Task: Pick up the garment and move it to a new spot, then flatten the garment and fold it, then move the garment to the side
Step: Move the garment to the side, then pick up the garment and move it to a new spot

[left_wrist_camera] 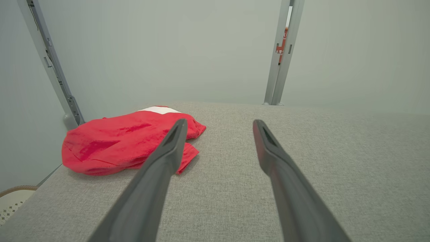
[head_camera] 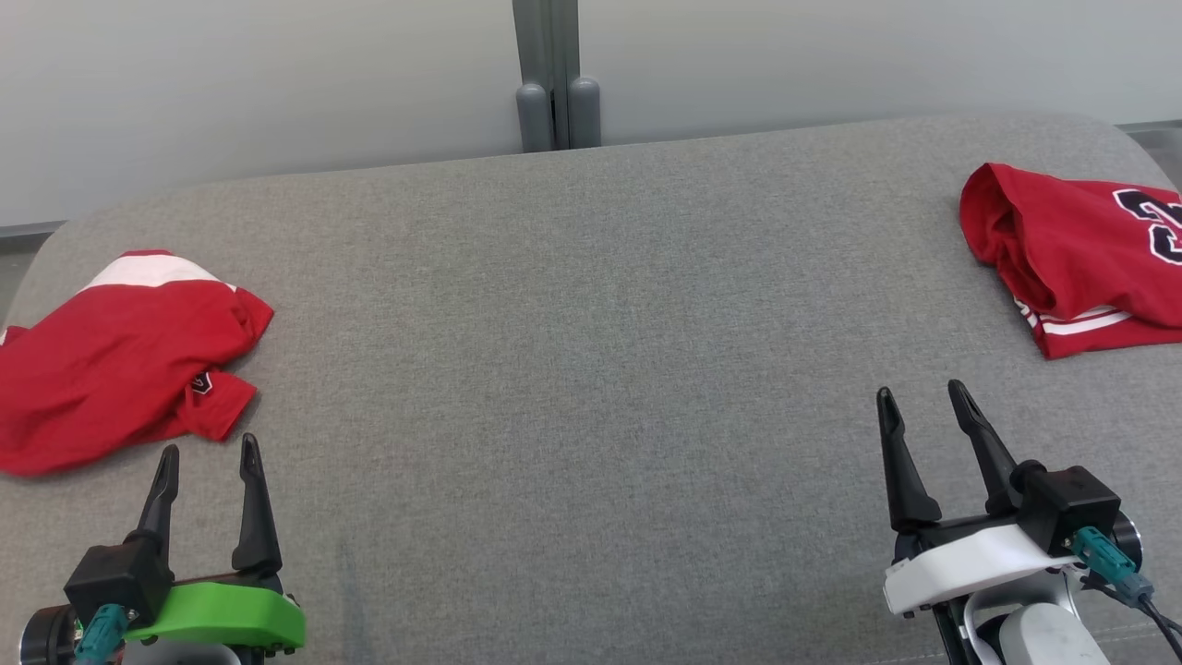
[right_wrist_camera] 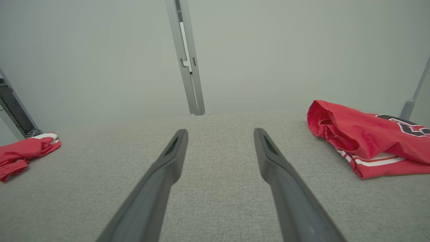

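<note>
At right edge, half a jersey (head_camera: 1080,254)

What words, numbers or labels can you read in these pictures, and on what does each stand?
Right jersey: big dark numerals, white-edged, cut off by the picture's edge; perhaps "2", not surely readable.
Left shirt: small dark patch, too small to read.
Red sign behind the post, left wrist view: blurred, unreadable.
No other text.
</note>
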`<state>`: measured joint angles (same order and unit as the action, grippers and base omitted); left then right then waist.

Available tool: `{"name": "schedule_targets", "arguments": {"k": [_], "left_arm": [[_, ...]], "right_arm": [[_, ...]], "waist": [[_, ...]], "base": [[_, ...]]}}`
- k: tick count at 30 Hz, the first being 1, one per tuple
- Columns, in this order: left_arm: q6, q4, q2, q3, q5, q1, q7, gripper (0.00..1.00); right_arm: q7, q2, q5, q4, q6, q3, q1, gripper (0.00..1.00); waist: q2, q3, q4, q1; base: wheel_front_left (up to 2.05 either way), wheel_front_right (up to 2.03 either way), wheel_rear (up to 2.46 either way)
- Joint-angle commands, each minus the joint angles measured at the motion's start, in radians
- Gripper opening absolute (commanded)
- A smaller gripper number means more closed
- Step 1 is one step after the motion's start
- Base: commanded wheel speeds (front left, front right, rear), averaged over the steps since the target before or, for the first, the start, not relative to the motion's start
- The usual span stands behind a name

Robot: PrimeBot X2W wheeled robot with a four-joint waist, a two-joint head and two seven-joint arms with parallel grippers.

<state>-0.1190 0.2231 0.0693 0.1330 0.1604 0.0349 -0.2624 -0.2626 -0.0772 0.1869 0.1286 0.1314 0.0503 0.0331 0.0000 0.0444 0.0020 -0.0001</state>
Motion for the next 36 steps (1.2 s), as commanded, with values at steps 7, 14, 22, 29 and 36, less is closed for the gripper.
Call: {"name": "schedule_targets", "arguments": {"k": [7, 14, 22, 29, 36], "left_arm": [[-0.004, 0.005, 0.0, 0.006, -0.017, -0.002, -0.003, 1.0], [-0.005, 0.003, -0.004, 0.01, -0.019, -0.006, -0.003, 1.0], [-0.008, 0.008, -0.005, 0.012, -0.018, 0.004, -0.003, 1.0], [-0.009, 0.014, 0.0, 0.02, -0.018, 0.016, -0.003, 1.0], [-0.01, 0.019, -0.001, 0.033, -0.014, 0.023, -0.003, 1.0]], "right_arm": [[-0.003, 0.008, -0.007, 0.0, -0.002, -0.005, -0.019, 1.0], [-0.003, 0.012, -0.014, 0.002, -0.002, 0.001, -0.022, 1.0], [-0.003, 0.014, -0.023, -0.001, -0.002, -0.001, -0.018, 1.0], [-0.003, 0.016, -0.026, 0.002, -0.002, 0.001, -0.015, 1.0], [-0.003, 0.017, -0.026, 0.013, -0.002, 0.009, -0.007, 1.0]], "waist": [[0.0, -0.001, 0.006, 0.0001], [0.0, -0.001, 0.008, 0.0001], [0.0, 0.006, 0.018, 0.0001], [0.0, 0.014, 0.055, 0.0001], [0.0, 0.023, 0.116, 0.0001]], "base": [[0.0, 0.0, 0.0], [0.0, 0.0, 0.0], [0.0, 0.0, 0.0], [0.0, 0.0, 0.0], [0.0, 0.0, 0.0]]}}
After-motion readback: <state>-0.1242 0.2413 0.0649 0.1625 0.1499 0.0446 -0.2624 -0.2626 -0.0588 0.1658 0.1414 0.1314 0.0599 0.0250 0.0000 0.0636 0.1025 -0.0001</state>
